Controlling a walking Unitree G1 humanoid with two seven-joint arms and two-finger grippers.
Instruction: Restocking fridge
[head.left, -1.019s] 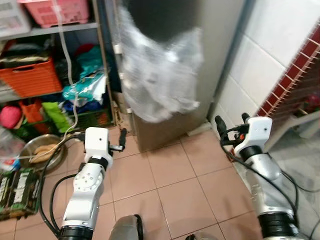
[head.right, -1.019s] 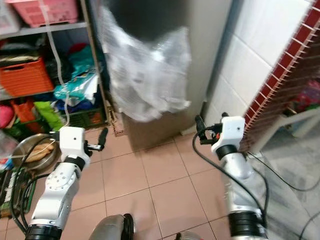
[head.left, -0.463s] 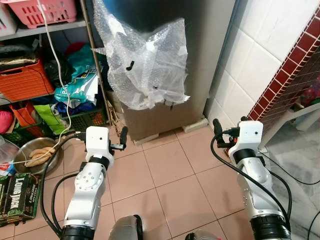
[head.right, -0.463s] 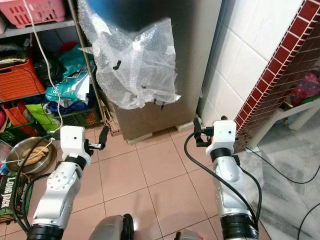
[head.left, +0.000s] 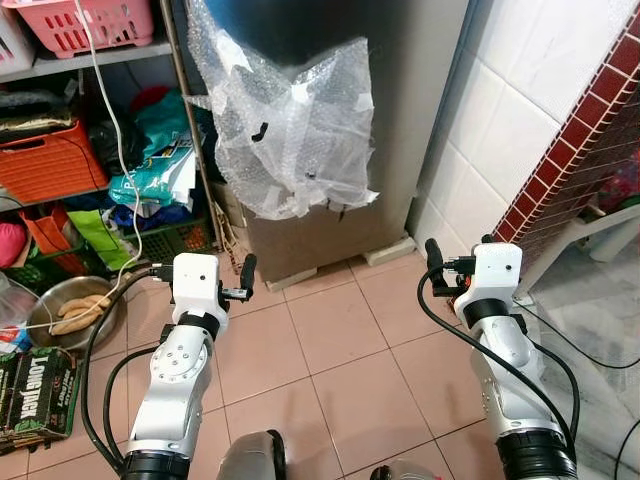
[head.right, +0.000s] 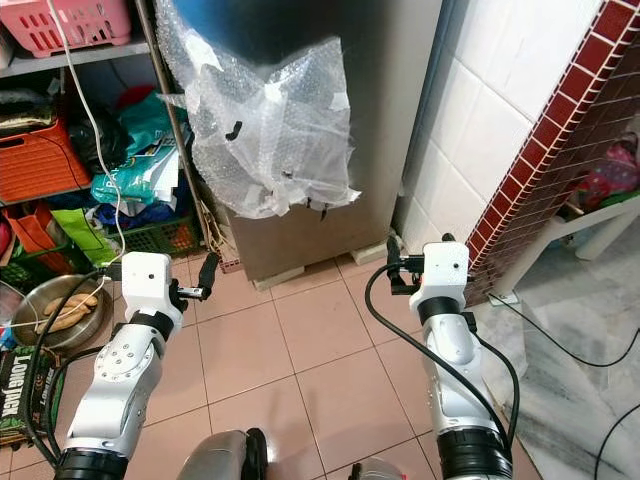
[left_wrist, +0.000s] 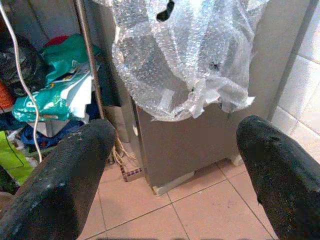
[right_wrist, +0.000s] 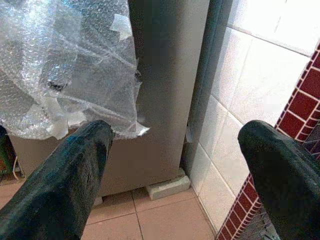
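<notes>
Tiled floor (head.left: 340, 350), bubble-wrapped fridge (head.left: 400, 130)

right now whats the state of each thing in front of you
fridge: door shut, standing on blocks
bubble wrap: hanging loose on the fridge front, torn
left claw: open, holding nothing
right claw: open, holding nothing
metal bowl: on the floor, something lying in it
orange crate: on the shelf

The fridge (head.left: 400, 130) is cut off at the top edge, its front partly hidden behind bubble wrap (head.left: 290, 130), and the pink basket (head.left: 85, 22) is cropped too.
</notes>
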